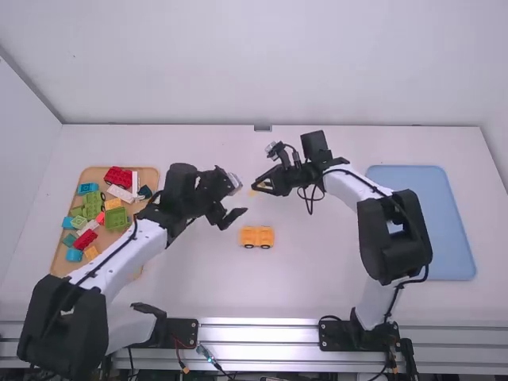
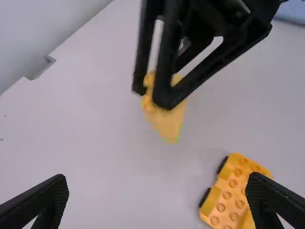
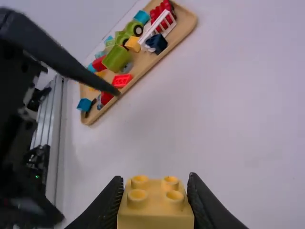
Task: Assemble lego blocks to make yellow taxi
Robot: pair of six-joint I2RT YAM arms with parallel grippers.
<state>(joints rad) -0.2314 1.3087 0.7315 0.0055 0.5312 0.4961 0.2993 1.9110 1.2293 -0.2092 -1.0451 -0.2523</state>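
- Yellow block (image 3: 156,205), four studs showing, sits gripped between the right jaws (image 1: 260,189), above the tabletop (image 1: 317,270) and just beyond the wheeled base (image 1: 257,236) as the high view looks.
- Left jaws (image 2: 157,179) stand wide apart and empty, near the wheeled base, on its far left side.
- Wheeled base rests on the tabletop, studs upward; it is probably the taxi's lower body, with the held block meant for its top.
- Both pieces look like light, stiff plastic, unlikely to crush but slick enough to twist if pinched off-centre.
- Best hold on the block is by its flat sides, leaving studs and underside free; the base wants steadying by its sides, clear of the wheels, since it could roll under pressing.
- Wooden tray (image 3: 188,21) of spare blocks lies well left of the wheeled base.
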